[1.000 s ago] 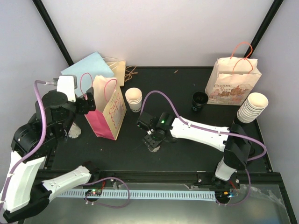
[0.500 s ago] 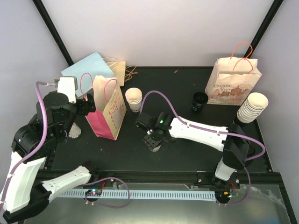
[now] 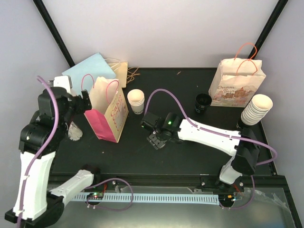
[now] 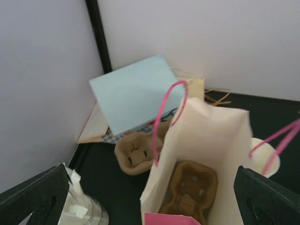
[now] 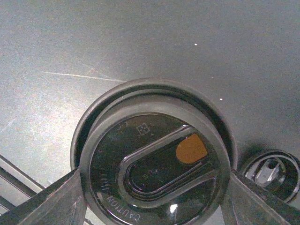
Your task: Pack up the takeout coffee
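The left pincer (image 3: 87, 103) hangs spread wide beside the pink bag (image 3: 110, 114) at left, holding nothing, so the bag could tip. At centre, the right pincer (image 5: 152, 199) clamps the coffee cup (image 5: 154, 154) near its lid, which might pop off, or the cup might slip

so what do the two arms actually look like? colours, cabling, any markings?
Both alike: the left arm and right arm have white link shells between black joint housings. A lilac cable loops loosely along each. The right arm's wrist shows a lit green LED. The fingers are plain black, flat-faced blades. No logos or labels are legible.
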Controlling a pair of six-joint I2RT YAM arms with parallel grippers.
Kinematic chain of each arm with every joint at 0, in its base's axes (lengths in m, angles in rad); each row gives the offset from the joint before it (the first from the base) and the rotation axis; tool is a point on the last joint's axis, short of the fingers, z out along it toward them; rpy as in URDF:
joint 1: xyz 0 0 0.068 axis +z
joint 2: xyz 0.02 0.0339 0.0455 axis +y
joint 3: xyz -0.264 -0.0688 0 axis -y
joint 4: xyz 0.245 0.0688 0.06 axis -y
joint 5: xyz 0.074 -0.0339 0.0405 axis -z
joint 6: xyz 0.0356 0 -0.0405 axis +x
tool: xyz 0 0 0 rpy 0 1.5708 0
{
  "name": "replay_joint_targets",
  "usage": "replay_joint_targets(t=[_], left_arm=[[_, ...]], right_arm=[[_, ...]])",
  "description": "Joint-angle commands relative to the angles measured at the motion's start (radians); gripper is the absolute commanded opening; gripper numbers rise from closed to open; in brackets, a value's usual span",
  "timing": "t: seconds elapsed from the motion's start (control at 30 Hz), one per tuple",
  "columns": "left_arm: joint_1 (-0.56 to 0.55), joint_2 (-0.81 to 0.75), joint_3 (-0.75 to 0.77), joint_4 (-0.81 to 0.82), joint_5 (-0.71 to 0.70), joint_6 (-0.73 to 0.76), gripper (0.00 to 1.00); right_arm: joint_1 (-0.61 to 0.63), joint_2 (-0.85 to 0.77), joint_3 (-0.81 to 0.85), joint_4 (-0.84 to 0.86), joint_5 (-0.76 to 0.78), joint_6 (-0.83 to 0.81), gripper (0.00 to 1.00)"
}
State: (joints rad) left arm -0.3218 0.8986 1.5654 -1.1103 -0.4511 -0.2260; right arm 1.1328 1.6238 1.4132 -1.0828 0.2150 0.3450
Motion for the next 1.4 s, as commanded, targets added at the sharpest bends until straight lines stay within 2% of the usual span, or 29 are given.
replay_joint_targets(t=[0.0, 0.23, 0.47, 0.63, 0.8, 0.93, 1.1, 1.27, 1.37], left_arm=[[0.143, 0.056, -0.001, -0.034, 0.153, 0.025, 0.99], [0.244, 0.178, 0.004, -0.081, 0.208, 0.030, 0.99], [0.327, 0.279, -0.041, -0.052, 0.218, 0.045, 0.98], [0.368, 0.343, -0.052, -0.026, 0.318, 0.060, 0.92], [0.372, 0.430, -0.026, -0.036, 0.411, 0.095, 0.78], [0.373, 0.475, 0.008, -0.059, 0.388, 0.099, 0.63], [0.373, 0.510, 0.010, -0.056, 0.382, 0.115, 0.54], [0.374, 0.507, 0.016, -0.060, 0.342, 0.107, 0.31], [0.374, 0.475, 0.027, -0.061, 0.320, 0.099, 0.11]], right_arm=[[0.000, -0.052, 0.017, -0.024, 0.071, -0.014, 0.68], [-0.024, -0.122, -0.020, -0.018, 0.086, -0.036, 0.67], [-0.036, -0.166, -0.030, -0.026, 0.084, -0.057, 0.66], [-0.040, -0.198, -0.052, -0.027, 0.083, -0.067, 0.66], [-0.043, -0.212, -0.062, -0.026, 0.081, -0.075, 0.66], [-0.045, -0.218, -0.067, -0.022, 0.082, -0.077, 0.66], [-0.050, -0.225, -0.068, -0.022, 0.083, -0.077, 0.66], [-0.055, -0.234, -0.063, -0.032, 0.089, -0.081, 0.66], [-0.057, -0.238, -0.065, -0.036, 0.091, -0.083, 0.66]])
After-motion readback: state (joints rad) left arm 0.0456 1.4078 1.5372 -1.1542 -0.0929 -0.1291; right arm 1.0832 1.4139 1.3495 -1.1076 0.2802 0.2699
